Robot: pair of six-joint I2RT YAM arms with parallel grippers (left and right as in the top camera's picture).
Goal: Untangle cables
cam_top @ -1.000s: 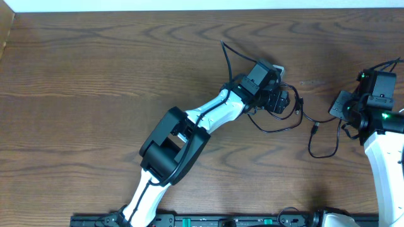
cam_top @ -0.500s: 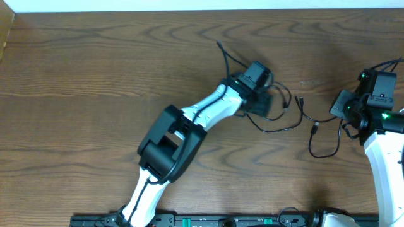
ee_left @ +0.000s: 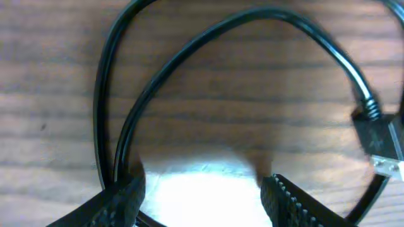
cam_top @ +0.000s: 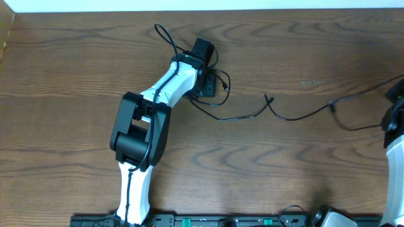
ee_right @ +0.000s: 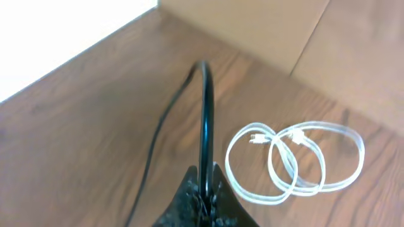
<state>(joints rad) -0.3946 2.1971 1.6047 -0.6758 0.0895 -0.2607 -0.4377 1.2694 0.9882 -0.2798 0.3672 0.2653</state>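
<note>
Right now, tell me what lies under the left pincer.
Loops of the black cable lie on the wooden table under the left pincer, a plug to one side. The fingers cover where two strands run on beneath them.

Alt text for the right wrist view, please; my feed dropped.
The right gripper, at bottom centre, is shut on the black cable, which arches up and drops away leftward. A white cable lies looped on the wooden table at picture right.

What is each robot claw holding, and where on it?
Right gripper pinches the black cable along its length, not at a plug. Left gripper stands open, gripping nothing; the cable only passes beside it.
</note>
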